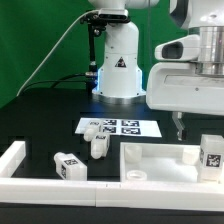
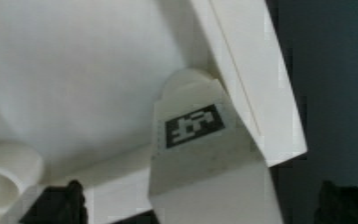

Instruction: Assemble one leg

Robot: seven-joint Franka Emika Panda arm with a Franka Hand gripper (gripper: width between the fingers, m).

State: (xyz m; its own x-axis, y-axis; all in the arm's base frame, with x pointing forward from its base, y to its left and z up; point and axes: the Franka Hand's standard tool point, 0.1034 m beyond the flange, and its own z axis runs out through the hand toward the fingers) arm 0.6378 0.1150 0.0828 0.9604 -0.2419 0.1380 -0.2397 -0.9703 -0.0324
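Observation:
A leg [image 1: 210, 152], a small white block with a black-and-white tag, stands at the right end of the large flat white panel [image 1: 150, 160]. My gripper [image 1: 195, 128] hangs just above it, a dark finger [image 1: 180, 125] showing to its left. In the wrist view the leg [image 2: 197, 135] lies between my two dark fingertips [image 2: 60, 200], with a gap on each side. The gripper [image 2: 202, 205] is open and holds nothing. Three more legs lie on the table: one [image 1: 68, 166] near the front left, one [image 1: 100, 146] and one [image 1: 91, 128] by the marker board.
The marker board [image 1: 122, 127] lies behind the panel. A long white rail [image 1: 15, 162] runs along the exterior view's left and front. The arm's white base [image 1: 118, 65] stands at the back. A round socket [image 2: 2, 172] shows in the panel.

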